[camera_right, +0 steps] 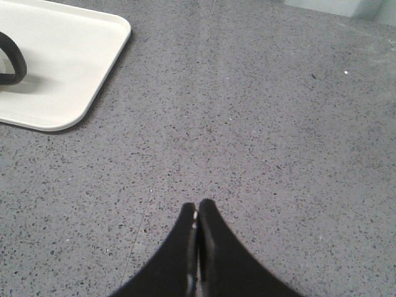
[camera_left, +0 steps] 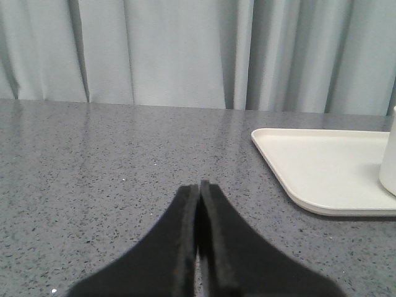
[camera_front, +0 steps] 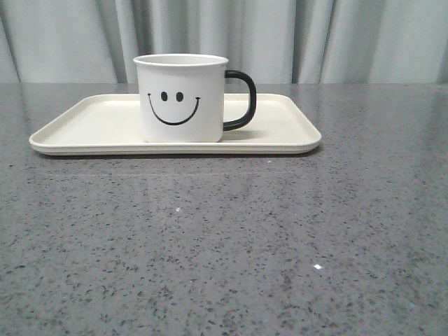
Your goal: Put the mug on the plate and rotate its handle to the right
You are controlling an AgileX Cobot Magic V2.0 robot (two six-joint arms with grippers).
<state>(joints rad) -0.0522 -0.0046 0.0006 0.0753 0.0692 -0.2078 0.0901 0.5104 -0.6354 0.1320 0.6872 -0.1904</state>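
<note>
The white mug [camera_front: 184,98] with a black smiley face stands upright on the cream plate [camera_front: 91,126], near its middle. Its black handle [camera_front: 243,100] points to the right. No gripper shows in the front view. My left gripper [camera_left: 198,185] is shut and empty over bare table, with the plate's corner [camera_left: 322,170] and a sliver of the mug [camera_left: 390,154] off to one side. My right gripper [camera_right: 197,205] is shut and empty over bare table; the plate's corner [camera_right: 68,68] and part of the handle [camera_right: 12,59] show at the picture's edge.
The grey speckled table [camera_front: 224,245] spreads in front of the plate. A pale curtain [camera_front: 315,35] hangs behind the table's far edge.
</note>
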